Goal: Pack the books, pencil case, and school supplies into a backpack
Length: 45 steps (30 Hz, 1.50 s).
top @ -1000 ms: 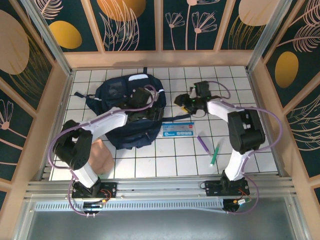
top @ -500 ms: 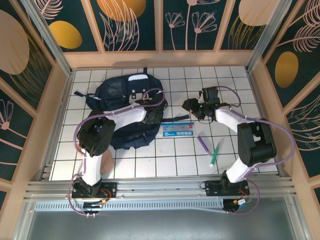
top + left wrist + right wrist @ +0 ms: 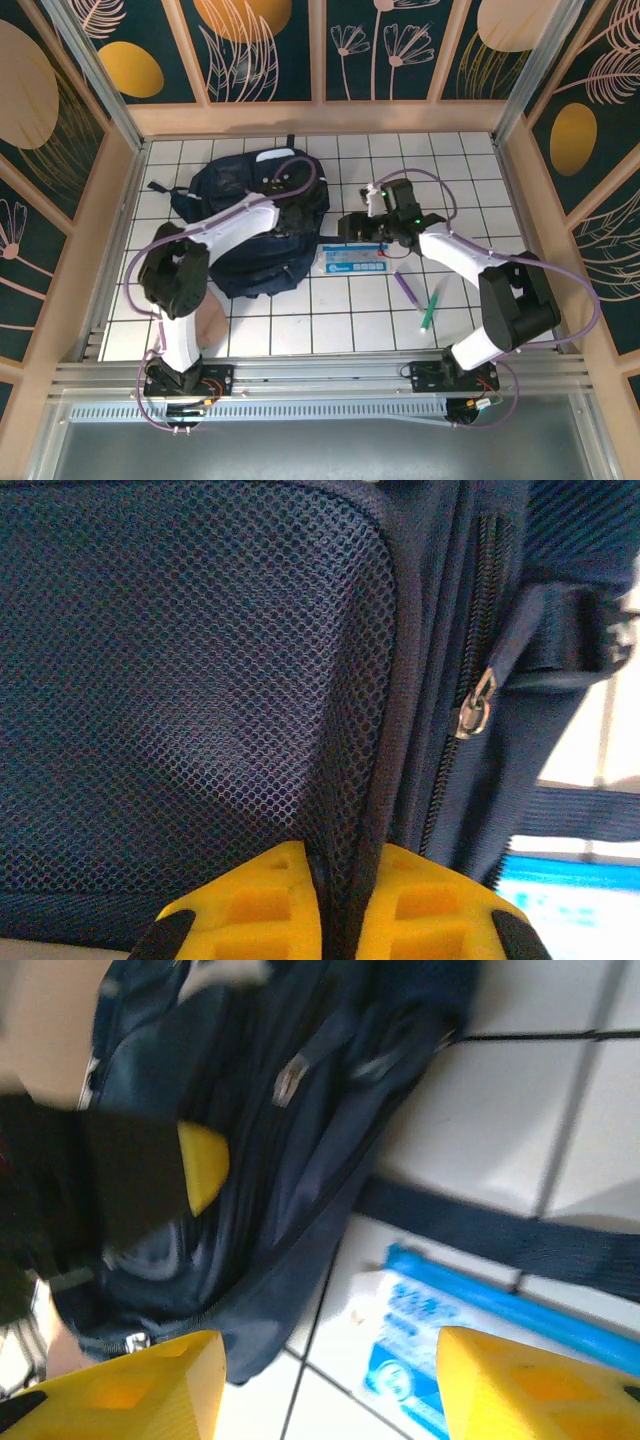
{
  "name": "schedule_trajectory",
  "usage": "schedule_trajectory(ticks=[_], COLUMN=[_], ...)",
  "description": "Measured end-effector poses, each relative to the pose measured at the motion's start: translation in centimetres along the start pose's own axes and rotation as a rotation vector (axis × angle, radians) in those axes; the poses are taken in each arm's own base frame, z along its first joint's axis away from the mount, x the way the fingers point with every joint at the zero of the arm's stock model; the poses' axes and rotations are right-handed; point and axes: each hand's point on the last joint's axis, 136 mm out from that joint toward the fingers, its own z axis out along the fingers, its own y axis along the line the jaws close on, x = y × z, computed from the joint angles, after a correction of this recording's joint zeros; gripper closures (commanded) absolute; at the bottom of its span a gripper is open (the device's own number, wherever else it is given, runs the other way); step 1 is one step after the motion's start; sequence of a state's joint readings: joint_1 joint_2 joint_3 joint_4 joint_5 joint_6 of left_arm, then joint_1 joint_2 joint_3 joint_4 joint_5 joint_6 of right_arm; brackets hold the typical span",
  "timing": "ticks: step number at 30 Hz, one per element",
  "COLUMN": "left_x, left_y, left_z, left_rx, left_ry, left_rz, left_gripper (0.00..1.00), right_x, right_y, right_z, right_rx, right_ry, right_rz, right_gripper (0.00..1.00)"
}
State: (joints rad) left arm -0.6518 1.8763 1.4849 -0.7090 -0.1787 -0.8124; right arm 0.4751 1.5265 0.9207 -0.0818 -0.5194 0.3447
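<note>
The dark navy backpack [image 3: 245, 235] lies left of centre on the tiled floor. My left gripper [image 3: 305, 228] is at its right side, and its yellow fingers [image 3: 250, 905] are shut on a fold of the backpack's mesh edge [image 3: 345, 860], beside a zip pull [image 3: 470, 708]. My right gripper [image 3: 348, 230] hovers open just right of the backpack [image 3: 280, 1130], above the blue-and-white pencil case [image 3: 355, 260] [image 3: 450, 1345], with nothing between its fingers. A purple pen [image 3: 408, 288] and a green pen [image 3: 430, 310] lie on the tiles to the right. The books are hidden.
A peach-coloured object [image 3: 212, 322] lies near the left arm's base. A dark backpack strap [image 3: 500, 1232] runs across the tiles above the pencil case. Wooden walls ring the floor. Bare tiles [image 3: 330, 325] lie in front of the pencil case.
My left gripper has closed on the backpack's mesh edge. My right gripper has swung left and now hangs over the pencil case by the backpack, still open.
</note>
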Motion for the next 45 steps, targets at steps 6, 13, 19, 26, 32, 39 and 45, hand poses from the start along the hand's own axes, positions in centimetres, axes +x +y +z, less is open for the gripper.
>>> schedule_trajectory(ticks=[6, 13, 19, 26, 32, 39, 45], left_x=[-1.6, -1.8, -2.6, -3.4, -3.7, -4.3, -4.4], left_y=[0.0, -0.5, -0.7, -0.6, -0.6, -0.5, -0.8], left_z=[-3.5, -5.2, -7.4, -8.6, -8.7, -9.2, -9.3], left_rx=[0.118, 0.183, 0.237, 0.268, 0.273, 0.286, 0.304], left_ry=[-0.004, 0.005, -0.019, -0.038, -0.048, -0.067, -0.066], left_rz=[-0.051, -0.086, -0.11, -0.122, -0.119, -0.125, -0.125], left_gripper=[1.0, 1.0, 1.0, 1.0, 1.0, 1.0, 1.0], right_x=[0.3, 2.7, 2.9, 3.2, 6.8, 10.5, 12.4], right_y=[1.0, 6.1, 8.4, 9.0, 9.1, 8.4, 9.2], right_z=[0.6, 2.0, 2.9, 3.6, 2.7, 3.1, 3.9], right_rx=[-0.055, -0.198, -0.244, -0.3, -0.283, -0.222, -0.239], right_ry=[0.027, 0.087, 0.091, 0.105, 0.139, 0.156, 0.125], right_rz=[-0.007, -0.153, -0.222, -0.199, -0.37, -0.626, -0.775], right_gripper=[0.41, 0.39, 0.38, 0.39, 0.4, 0.41, 0.47])
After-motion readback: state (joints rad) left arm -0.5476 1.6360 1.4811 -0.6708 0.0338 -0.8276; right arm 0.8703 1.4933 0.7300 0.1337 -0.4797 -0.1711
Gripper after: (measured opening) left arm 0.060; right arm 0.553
